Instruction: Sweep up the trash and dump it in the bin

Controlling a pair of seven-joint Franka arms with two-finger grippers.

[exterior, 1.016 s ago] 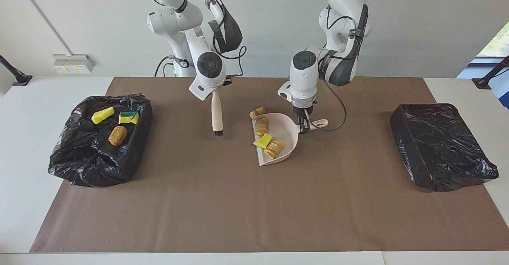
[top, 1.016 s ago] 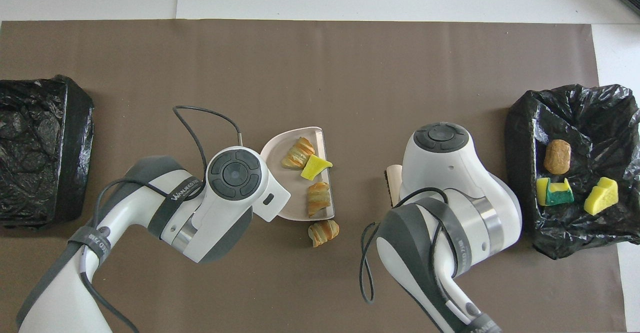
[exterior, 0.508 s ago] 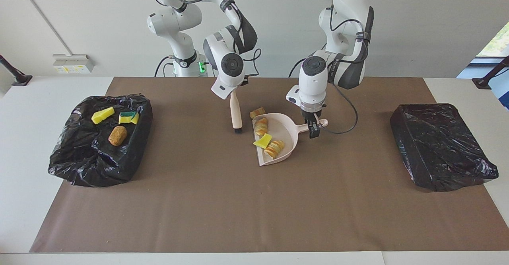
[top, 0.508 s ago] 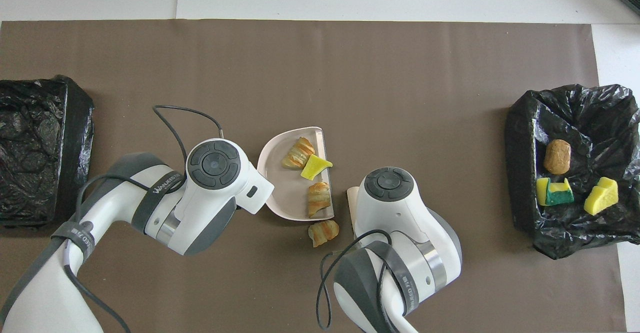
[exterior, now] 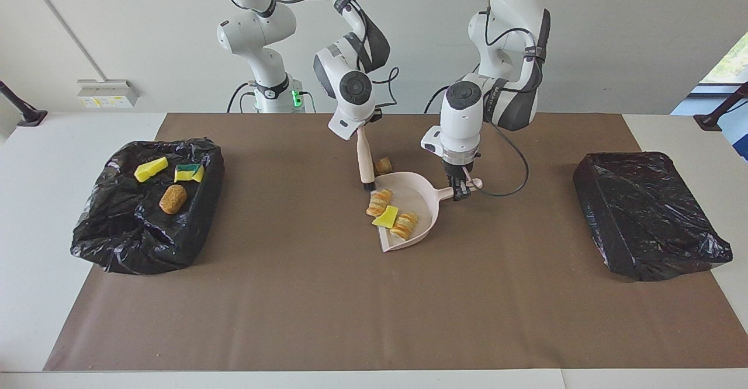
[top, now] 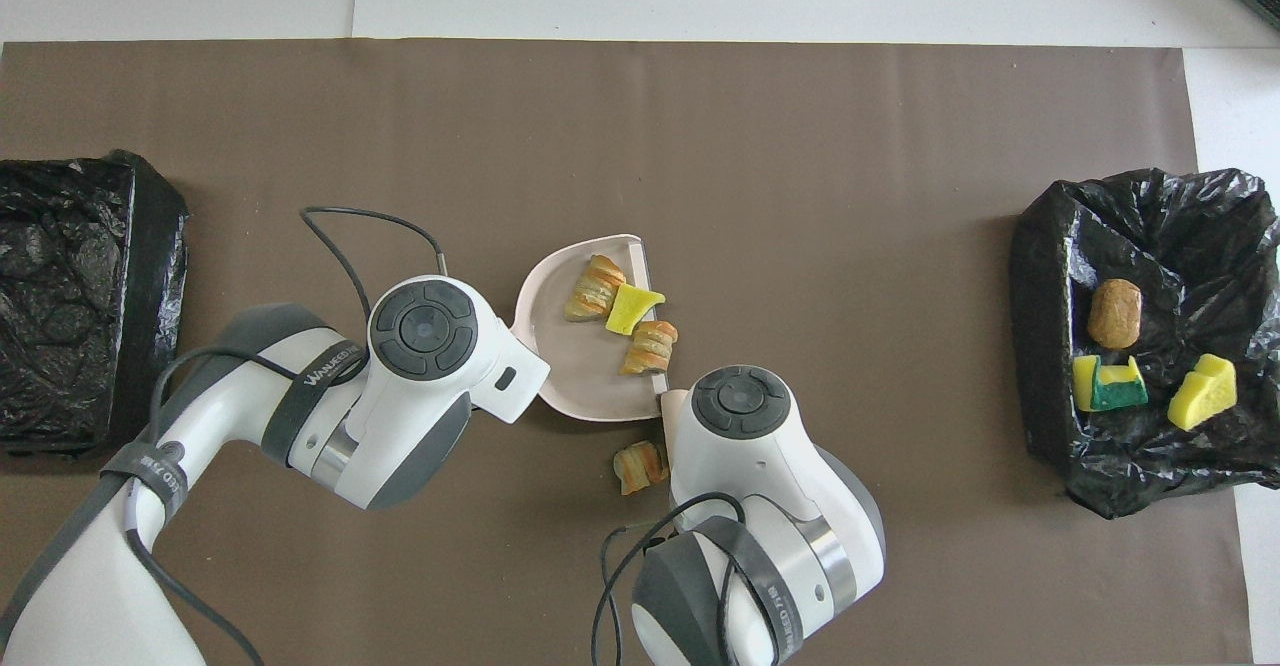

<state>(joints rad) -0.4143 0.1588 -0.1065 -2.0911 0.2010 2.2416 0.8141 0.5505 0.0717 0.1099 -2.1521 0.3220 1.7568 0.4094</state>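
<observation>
From the facing camera, the pink dustpan (exterior: 422, 207) lies flat on the brown mat (exterior: 327, 307) in the middle of the bench (exterior: 70, 132). The left tool (exterior: 461, 189) is pinched shut on the dustpan handle, at 3 o'clock from the pan. In the pan lie two stripy bread bits (exterior: 378, 202) with a yellow sponge scrap (exterior: 387, 216) between them. The right tool (exterior: 359, 131) is closed tight on a small brush (exterior: 366, 164). The brush hangs down with its dark hairs on the pan's rim at 10 o'clock. One loose bread bit (exterior: 383, 165) sits on the mat at 11 o'clock from the pan, just beside the brush and nearer to the robots. At 9 o'clock of this view is the open bin (exterior: 117, 249) lined with a black bag. It holds a yellow sponge wedge (exterior: 151, 169), a green-and-yellow sponge piece (exterior: 189, 172) and a brown chunk (exterior: 173, 198). At 3 o'clock is a covered black bin (exterior: 648, 214).

From overhead, both tools hide under the arms' big white wrists. The dustpan (top: 575, 376) still shows its three bits near its straight edge. The loose bread bit (top: 640, 466) lies on the mat at 5 o'clock from the pan, apart from it. The open bin (top: 1040, 276) is at 3 o'clock, with the same three bits inside. The covered black bin (top: 70, 296) is at 9 o'clock.
</observation>
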